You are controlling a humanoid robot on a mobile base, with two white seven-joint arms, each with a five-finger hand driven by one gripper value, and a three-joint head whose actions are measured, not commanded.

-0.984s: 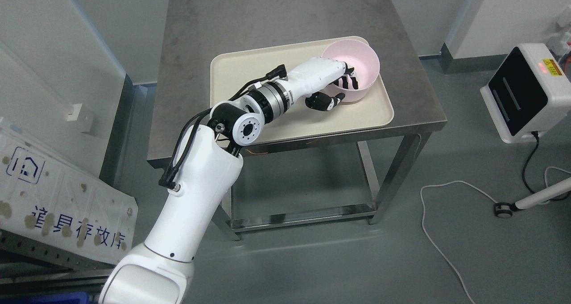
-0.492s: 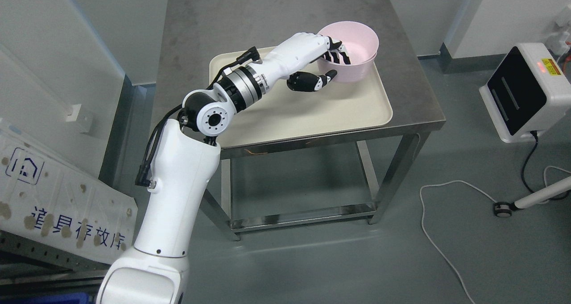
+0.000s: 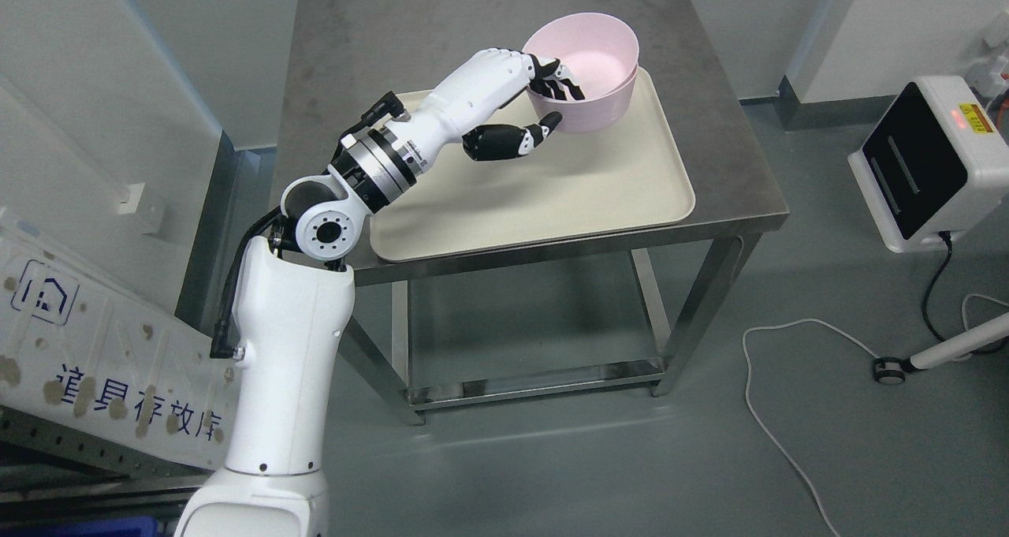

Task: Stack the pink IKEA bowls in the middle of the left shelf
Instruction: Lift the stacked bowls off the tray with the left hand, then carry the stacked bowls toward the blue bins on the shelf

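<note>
A pink bowl (image 3: 595, 68) is held up above the far end of the cream tray (image 3: 583, 182), which lies on a steel table (image 3: 355, 56). My left hand (image 3: 548, 103) is shut on the bowl's near rim, with fingers inside the bowl and the thumb against its outer wall. The bowl tilts slightly toward me. My left arm reaches up from the lower left across the tray's left end. The right arm does not show.
A white and black device (image 3: 930, 162) stands on the floor at right, with a cable (image 3: 776, 434) trailing over the floor. A white panel (image 3: 94, 356) with printed characters leans at the lower left. Grey wall panels close off the left.
My left hand has lifted the pink bowl off the tray and carried it up and to the left. The arm has drawn back leftward with it.
</note>
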